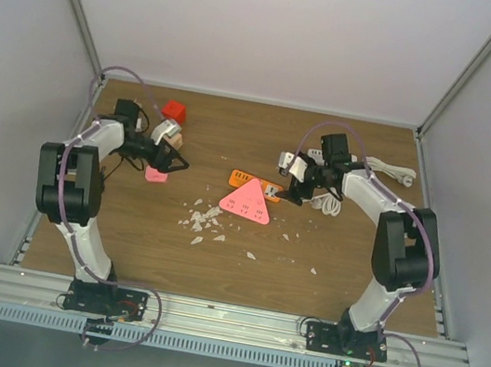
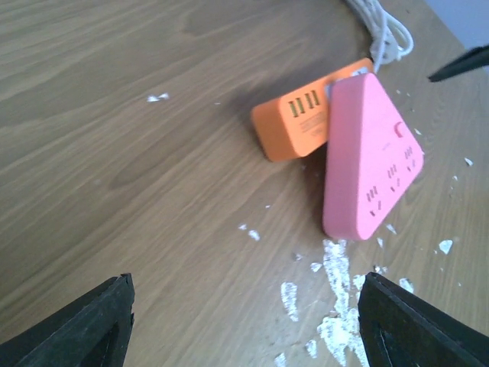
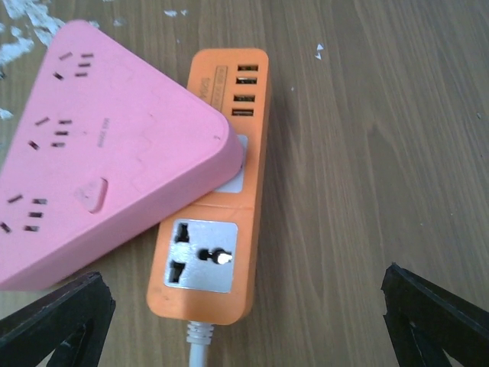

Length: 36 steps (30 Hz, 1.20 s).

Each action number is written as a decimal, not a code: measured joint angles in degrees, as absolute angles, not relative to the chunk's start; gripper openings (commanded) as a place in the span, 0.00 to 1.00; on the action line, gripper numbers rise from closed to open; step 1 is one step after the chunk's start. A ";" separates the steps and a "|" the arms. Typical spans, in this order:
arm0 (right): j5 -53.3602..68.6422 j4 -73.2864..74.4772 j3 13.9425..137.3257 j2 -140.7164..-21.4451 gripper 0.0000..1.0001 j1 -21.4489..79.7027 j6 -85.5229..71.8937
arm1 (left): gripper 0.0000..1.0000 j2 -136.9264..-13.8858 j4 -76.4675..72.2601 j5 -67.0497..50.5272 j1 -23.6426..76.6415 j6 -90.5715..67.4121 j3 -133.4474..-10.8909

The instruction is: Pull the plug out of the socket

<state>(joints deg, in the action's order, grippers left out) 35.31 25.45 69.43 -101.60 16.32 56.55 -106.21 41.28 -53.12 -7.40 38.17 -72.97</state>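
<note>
We see a pink triangular block [image 3: 114, 153] lying across an orange socket strip [image 3: 221, 252] mid-counter [image 1: 122, 248], with open wood toward the far edge. The left end effector [image 2: 244, 287] and right end effector [image 3: 246, 275] gape wide, holding nothing.

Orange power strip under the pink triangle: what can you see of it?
The orange power strip is a flat, plastic-looking bar lying on the wooden table. One end carries four USB ports; the other has a grey socket and a white cord leaving it. The pink triangular block lies across its middle, touching it.
</note>
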 measured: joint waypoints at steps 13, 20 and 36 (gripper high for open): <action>31.70 23.20 69.87 -106.54 0.92 17.39 60.80 | 0.90 -105.38 36.53 -54.96 4.23 33.69 -68.77; 30.13 21.43 69.87 -108.57 0.89 18.22 61.23 | 0.90 -106.63 33.43 -57.89 7.77 29.36 -68.77; 28.34 18.81 68.49 -109.56 0.79 21.69 59.68 | 0.82 -111.72 27.62 -61.71 11.99 20.45 -68.03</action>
<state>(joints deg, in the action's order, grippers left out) 28.34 18.81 68.49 -109.56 21.69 59.68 -111.72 27.62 -61.71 11.99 20.45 -68.03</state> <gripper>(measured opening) 0.818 0.832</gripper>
